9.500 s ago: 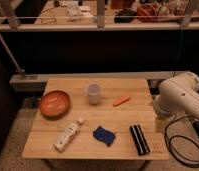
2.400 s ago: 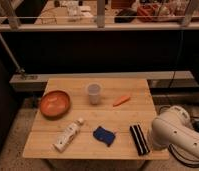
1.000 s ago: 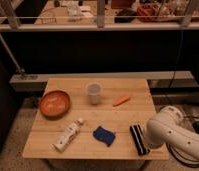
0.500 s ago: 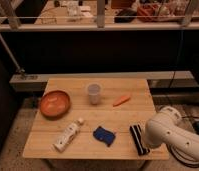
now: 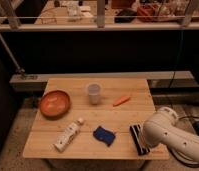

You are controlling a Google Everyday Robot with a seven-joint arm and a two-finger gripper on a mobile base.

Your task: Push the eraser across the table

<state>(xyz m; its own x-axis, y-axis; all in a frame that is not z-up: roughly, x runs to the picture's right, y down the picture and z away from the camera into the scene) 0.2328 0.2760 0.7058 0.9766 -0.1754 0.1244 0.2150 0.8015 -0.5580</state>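
The eraser point(image 5: 137, 139) is a black striped block lying near the front right corner of the wooden table point(image 5: 108, 115). My white arm point(image 5: 168, 134) reaches in from the right, low over that corner. My gripper point(image 5: 147, 136) is at the arm's left end, just above the eraser's right side, and the arm's bulk hides most of it. The eraser's right edge is partly covered by the arm.
A blue cloth point(image 5: 104, 135) lies just left of the eraser. A white bottle point(image 5: 68, 136) lies at the front left, an orange bowl point(image 5: 55, 103) at the left, a clear cup point(image 5: 94, 93) at the middle back, and a carrot point(image 5: 121, 100) to its right.
The arm has come down from above the table's right side and crept left until it is just above the eraser. The eraser has not visibly shifted.
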